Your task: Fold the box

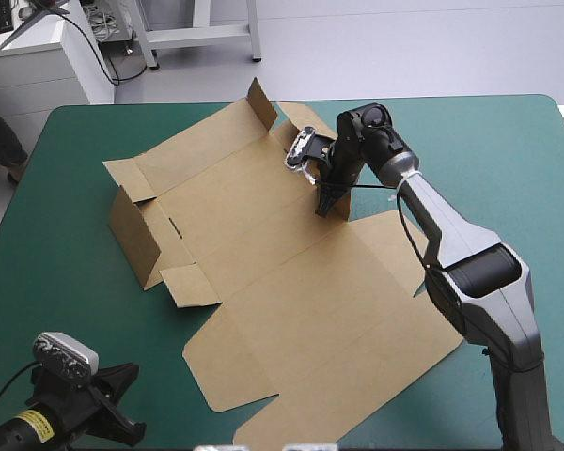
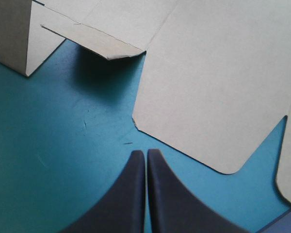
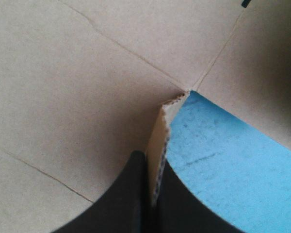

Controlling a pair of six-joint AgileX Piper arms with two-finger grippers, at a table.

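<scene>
Box [image 1: 291, 272] lying mostly flat on middle of teal-green worktop [image 1: 508, 160], left wall standing up, far flap tilting up. Right tool [image 3: 148, 162] pinching raised flap edge at box's right side. Left tool [image 2: 146, 154] pressed together, hanging over worktop beside box's near edge.
</scene>
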